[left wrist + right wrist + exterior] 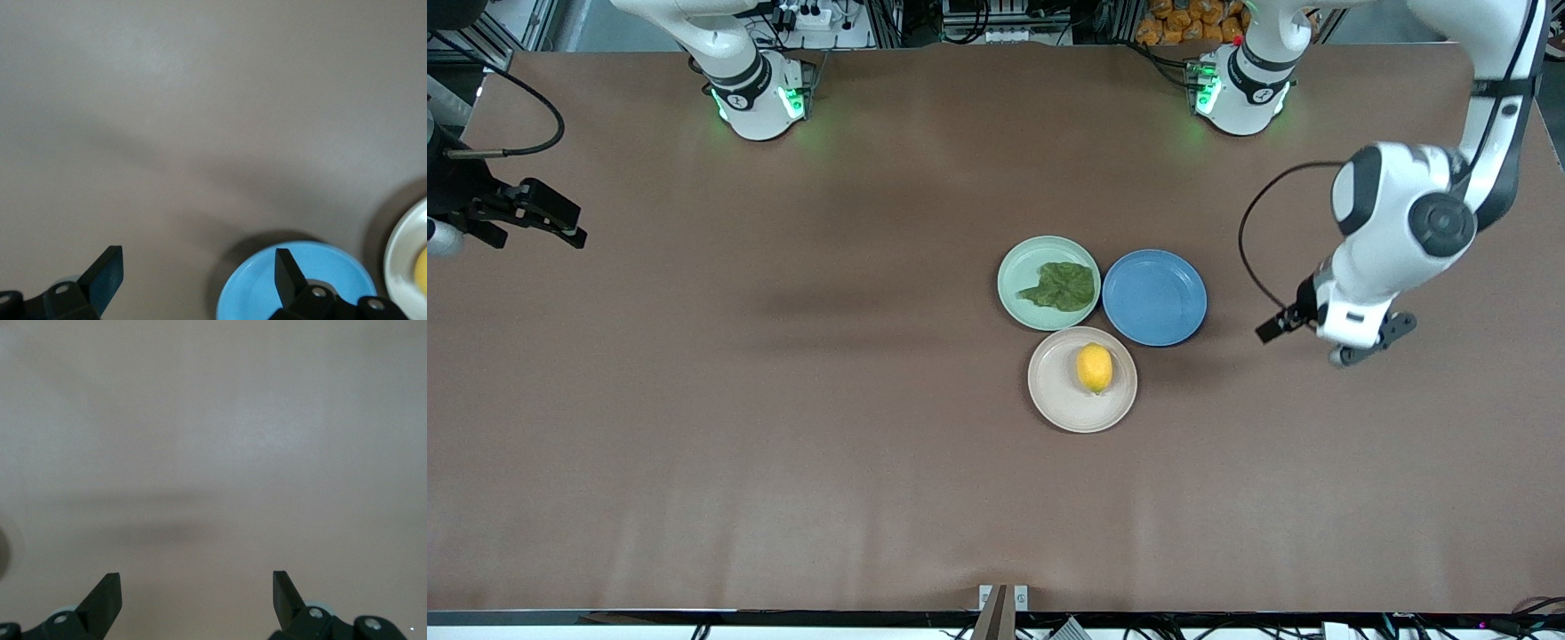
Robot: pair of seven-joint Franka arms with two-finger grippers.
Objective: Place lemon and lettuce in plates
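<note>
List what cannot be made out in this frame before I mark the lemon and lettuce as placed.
- Beige plate and lemon: left wrist view's edge cuts both off.
- Blue plate: partly hidden by the open left tool in that view.
- Mint plate and lettuce: absent from both wrist views; leaf underside hidden.
- Right tool: open in its wrist view over bare table; in the front view it sits at the frame edge.

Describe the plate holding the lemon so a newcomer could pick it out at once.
Near the middle of the brown table three equal round plates sit clustered. The beige-cream plate is the one nearest the front camera, below the mint green plate with the lettuce and the empty blue plate. Only it carries the yellow lemon.
</note>
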